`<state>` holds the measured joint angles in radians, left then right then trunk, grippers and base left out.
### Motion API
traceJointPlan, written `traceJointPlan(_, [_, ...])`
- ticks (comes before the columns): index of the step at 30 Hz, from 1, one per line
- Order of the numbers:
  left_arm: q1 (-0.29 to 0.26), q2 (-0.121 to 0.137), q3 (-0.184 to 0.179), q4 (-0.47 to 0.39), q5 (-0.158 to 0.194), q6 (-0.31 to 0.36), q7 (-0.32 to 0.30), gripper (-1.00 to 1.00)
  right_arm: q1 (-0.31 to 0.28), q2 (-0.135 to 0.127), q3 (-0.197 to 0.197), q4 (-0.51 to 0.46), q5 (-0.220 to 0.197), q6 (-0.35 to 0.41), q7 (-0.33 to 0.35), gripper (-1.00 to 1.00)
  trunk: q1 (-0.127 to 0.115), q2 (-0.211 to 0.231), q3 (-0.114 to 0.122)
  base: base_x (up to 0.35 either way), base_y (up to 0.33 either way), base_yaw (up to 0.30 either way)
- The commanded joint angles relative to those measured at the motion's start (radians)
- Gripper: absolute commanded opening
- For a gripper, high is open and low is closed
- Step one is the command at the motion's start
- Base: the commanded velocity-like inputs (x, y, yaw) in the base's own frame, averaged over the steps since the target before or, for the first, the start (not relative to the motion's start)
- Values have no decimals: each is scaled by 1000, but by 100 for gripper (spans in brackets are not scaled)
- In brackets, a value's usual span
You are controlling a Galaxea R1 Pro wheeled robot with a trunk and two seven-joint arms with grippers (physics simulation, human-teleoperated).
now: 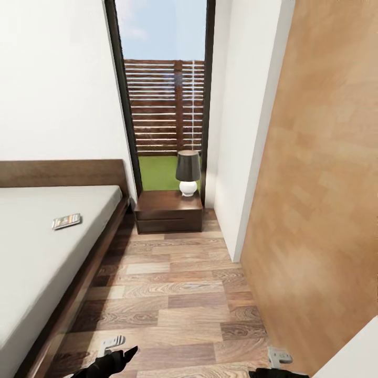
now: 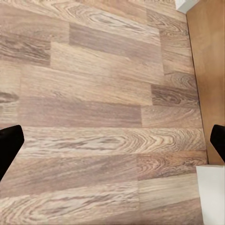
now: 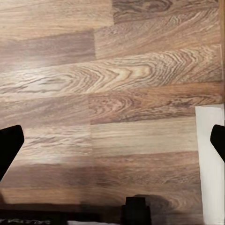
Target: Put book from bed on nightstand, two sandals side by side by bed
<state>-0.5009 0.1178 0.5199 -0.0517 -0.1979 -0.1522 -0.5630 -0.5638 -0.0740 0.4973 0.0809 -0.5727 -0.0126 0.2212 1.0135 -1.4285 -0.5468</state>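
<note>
The book (image 1: 66,221), small and thin with a light cover, lies flat on the pale mattress of the bed (image 1: 42,247), close to its right edge. The dark reddish-brown nightstand (image 1: 169,210) stands against the window wall beyond the bed's headboard corner. Both arms hang low at the bottom of the head view, far from the book. My left gripper (image 1: 118,359) is open, its black fingertips (image 2: 9,145) wide apart over bare floor planks. My right gripper (image 1: 273,370) is open too, with one finger (image 3: 9,145) at each side and nothing between them. The sandals are out of view.
A lamp (image 1: 188,172) with a dark shade and white base stands on the nightstand's right half. A tall dark-framed window (image 1: 165,94) is behind it. A large light-brown wooden panel (image 1: 320,199) and a white wall corner (image 1: 236,210) bound the wood-plank aisle (image 1: 173,299) on the right.
</note>
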Motion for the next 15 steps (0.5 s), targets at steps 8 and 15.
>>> traceJointPlan(8, [12, 2, 8, 34, -8, -5, 26, 100, 85, -1, 9, 0, 53, -5, 3, 100, -27, 49, 21, 0, 0, 0])
traceJointPlan(15, [19, 2, 8, 36, -8, -7, 29, 100, 85, -1, 9, 0, 56, -13, 3, 100, -27, 49, 21, 0, 0, 0])
